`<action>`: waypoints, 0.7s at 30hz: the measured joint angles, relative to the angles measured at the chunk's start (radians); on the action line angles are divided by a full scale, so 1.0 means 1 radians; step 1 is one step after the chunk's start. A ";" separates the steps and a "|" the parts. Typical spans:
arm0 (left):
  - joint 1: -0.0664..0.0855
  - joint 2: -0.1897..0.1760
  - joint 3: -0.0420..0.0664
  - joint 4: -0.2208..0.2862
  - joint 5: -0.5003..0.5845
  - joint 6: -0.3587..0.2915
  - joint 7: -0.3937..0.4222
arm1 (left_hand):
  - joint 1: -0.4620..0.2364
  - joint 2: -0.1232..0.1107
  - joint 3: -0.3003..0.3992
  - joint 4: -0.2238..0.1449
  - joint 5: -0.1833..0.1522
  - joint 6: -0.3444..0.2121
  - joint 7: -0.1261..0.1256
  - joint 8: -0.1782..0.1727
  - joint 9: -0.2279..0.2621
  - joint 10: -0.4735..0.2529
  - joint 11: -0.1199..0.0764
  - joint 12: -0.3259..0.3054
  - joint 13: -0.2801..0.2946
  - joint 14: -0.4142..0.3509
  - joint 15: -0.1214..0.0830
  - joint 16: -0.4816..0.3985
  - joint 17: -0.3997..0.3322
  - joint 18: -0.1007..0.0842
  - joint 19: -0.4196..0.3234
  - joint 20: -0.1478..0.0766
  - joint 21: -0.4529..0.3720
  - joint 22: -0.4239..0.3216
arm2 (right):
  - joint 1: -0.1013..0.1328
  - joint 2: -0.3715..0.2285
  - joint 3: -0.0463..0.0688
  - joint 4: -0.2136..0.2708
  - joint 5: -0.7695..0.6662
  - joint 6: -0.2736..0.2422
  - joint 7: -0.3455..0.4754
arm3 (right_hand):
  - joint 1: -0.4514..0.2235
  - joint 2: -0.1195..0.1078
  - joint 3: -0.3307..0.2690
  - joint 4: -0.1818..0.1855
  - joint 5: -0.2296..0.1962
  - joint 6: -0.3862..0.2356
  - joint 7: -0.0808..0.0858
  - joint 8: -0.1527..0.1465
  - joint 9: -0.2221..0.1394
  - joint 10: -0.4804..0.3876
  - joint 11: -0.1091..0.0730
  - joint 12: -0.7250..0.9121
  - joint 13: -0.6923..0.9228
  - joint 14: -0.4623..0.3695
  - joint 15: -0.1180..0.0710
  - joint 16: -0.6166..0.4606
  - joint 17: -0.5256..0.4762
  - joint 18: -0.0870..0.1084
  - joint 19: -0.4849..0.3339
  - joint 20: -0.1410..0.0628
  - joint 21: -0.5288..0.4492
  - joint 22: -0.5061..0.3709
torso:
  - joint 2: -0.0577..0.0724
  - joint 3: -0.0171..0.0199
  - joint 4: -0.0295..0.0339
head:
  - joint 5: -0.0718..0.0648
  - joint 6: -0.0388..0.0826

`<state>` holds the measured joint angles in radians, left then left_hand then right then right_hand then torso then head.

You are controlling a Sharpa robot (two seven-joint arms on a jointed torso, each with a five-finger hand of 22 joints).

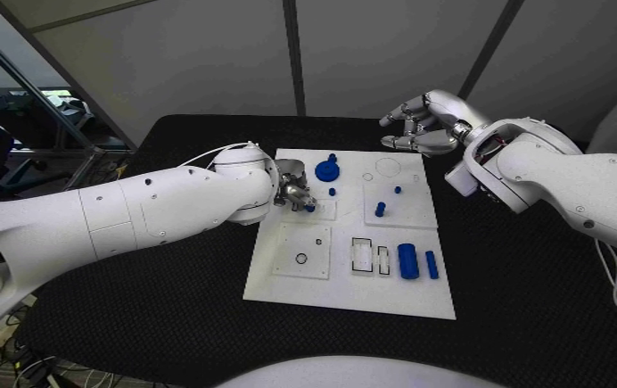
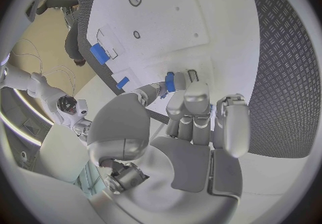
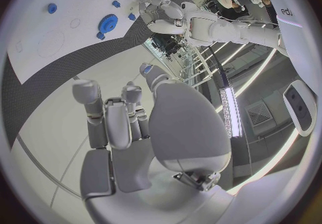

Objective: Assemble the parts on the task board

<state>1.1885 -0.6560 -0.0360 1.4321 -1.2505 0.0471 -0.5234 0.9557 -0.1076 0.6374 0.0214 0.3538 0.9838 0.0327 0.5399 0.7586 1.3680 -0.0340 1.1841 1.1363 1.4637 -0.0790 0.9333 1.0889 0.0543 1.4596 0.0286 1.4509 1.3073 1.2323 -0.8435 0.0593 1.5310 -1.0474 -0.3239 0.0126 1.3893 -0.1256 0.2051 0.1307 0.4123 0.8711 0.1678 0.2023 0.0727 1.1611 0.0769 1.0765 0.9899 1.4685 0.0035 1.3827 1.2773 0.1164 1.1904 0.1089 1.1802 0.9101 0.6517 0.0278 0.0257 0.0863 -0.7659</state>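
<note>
Closest to the head camera, the task board [image 1: 349, 292] presents its near edge, bare white with black table [image 1: 514, 299] open on both sides of it. In the left wrist view, the left hand's fingertips [image 2: 176, 85] pinch a small blue part [image 2: 169, 81] between thumb and one finger, the rest of the fingers curled alongside; the part sits just above the board's surface. Outward from there, the left hand [image 1: 296, 190] lies over the board's left edge, beside a small raised white block, and its arm covers the table to that side (little room there).

On the board itself, a blue gear [image 1: 328, 171] lies near the far edge with a small blue knob touching it at the back, and a small blue peg [image 1: 332, 192] sits just this side of it. A blue post [image 1: 381, 209] stands upright on the raised plate to the right, a smaller stud [image 1: 396, 190] behind it. Nearer the front, a thick blue cylinder [image 1: 407, 260] and a thinner blue pin [image 1: 432, 264] lie side by side, close to the board's right edge, next to two narrow rectangular slots.

The right hand [image 1: 422, 126] hovers beyond the board's far right corner, fingers curled loosely inward and apart, holding nothing; the far strip of table under it is free.
</note>
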 measured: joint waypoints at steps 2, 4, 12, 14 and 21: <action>0.000 0.002 0.000 -0.002 0.000 0.001 0.000 | -0.006 0.003 -0.011 0.006 0.000 0.002 0.000 -0.005 -0.003 0.002 -0.002 0.001 0.002 0.000 0.000 0.000 0.000 0.000 0.000 0.000 0.000 0.000 | 0.000 0.001 0.000 0.000 0.000 0.001 -0.001 | 0.000 0.000 0.000 0.000 0.000 0.000 0.000 0.000 0.000 0.000 0.000 0.000 0.000 0.000 0.000 0.000 0.000 0.000 0.000 0.000 0.000 0.000 | 0.000 0.0000 -0.0001 | -0.002 0.000; 0.000 0.004 0.000 -0.003 0.000 0.002 0.000 | -0.010 0.007 -0.027 0.016 0.001 0.004 -0.003 -0.005 -0.004 0.003 -0.003 0.005 0.004 0.000 0.000 0.000 0.000 0.000 0.000 0.000 0.000 0.000 | 0.000 0.001 0.000 -0.001 -0.001 0.002 -0.002 | 0.000 0.000 0.000 0.000 0.000 0.000 0.000 0.000 0.000 0.000 0.000 0.000 0.000 0.000 0.000 0.000 0.000 0.000 0.000 0.000 0.000 0.000 | 0.000 0.0000 -0.0001 | -0.003 -0.001; -0.001 0.010 -0.002 -0.010 0.001 0.008 0.000 | -0.023 0.006 -0.084 0.036 0.002 0.014 -0.005 -0.012 -0.010 0.005 -0.005 0.012 0.010 -0.002 -0.002 0.000 0.001 0.000 0.000 0.000 0.000 0.000 | 0.000 0.002 0.000 -0.001 -0.003 0.005 -0.005 | 0.000 0.000 0.000 0.000 0.000 0.000 0.000 0.000 0.000 0.000 0.000 0.000 0.000 0.000 0.000 0.000 0.000 0.000 0.000 0.000 0.000 0.000 | 0.001 -0.0001 -0.0006 | -0.007 -0.003; -0.002 0.011 -0.002 -0.011 0.001 0.009 -0.001 | -0.023 0.006 -0.096 0.039 0.002 0.015 -0.006 -0.012 -0.011 0.005 -0.006 0.012 0.011 -0.002 -0.002 0.000 0.002 0.000 0.000 0.000 0.000 0.000 | 0.000 0.003 0.000 -0.001 -0.003 0.005 -0.006 | 0.000 0.000 0.000 0.000 0.000 0.000 0.000 0.000 0.000 0.000 0.000 0.000 0.000 0.000 0.000 0.000 0.000 0.000 0.000 0.000 0.000 0.000 | 0.001 -0.0001 -0.0006 | -0.008 -0.003; -0.003 0.014 -0.004 -0.014 0.001 0.015 -0.002 | -0.027 0.011 -0.144 0.056 0.002 0.023 -0.006 -0.015 -0.014 0.010 -0.004 0.016 0.018 0.002 -0.005 0.000 0.003 0.000 0.000 0.000 0.004 0.000 | 0.000 0.004 0.000 -0.002 -0.004 0.008 -0.008 | 0.000 0.000 0.000 0.000 0.004 0.000 0.000 0.000 0.000 0.000 0.000 0.000 0.000 0.000 0.000 0.000 -0.001 0.000 0.000 0.000 0.000 -0.001 | 0.001 -0.0002 0.0000 | -0.009 -0.004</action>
<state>1.1853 -0.6419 -0.0397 1.4184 -1.2499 0.0618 -0.5255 0.9290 -0.0971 0.4931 0.0772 0.3559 1.0063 0.0266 0.5246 0.7450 1.3783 -0.0377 1.2005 1.1542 1.4652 -0.0842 0.9333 1.0915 0.0543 1.4595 0.0287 1.4548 1.3073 1.2323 -0.8391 0.0593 1.5286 -1.0514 -0.3163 0.0044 1.3893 -0.1257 0.2051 0.1307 0.4161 0.8711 0.1678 0.2023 0.0728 1.1611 0.0769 1.0765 0.9900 1.4686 0.0035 1.3827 1.2759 0.1164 1.1903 0.1089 1.1802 0.9090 0.6523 0.0276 0.0257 0.0769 -0.7703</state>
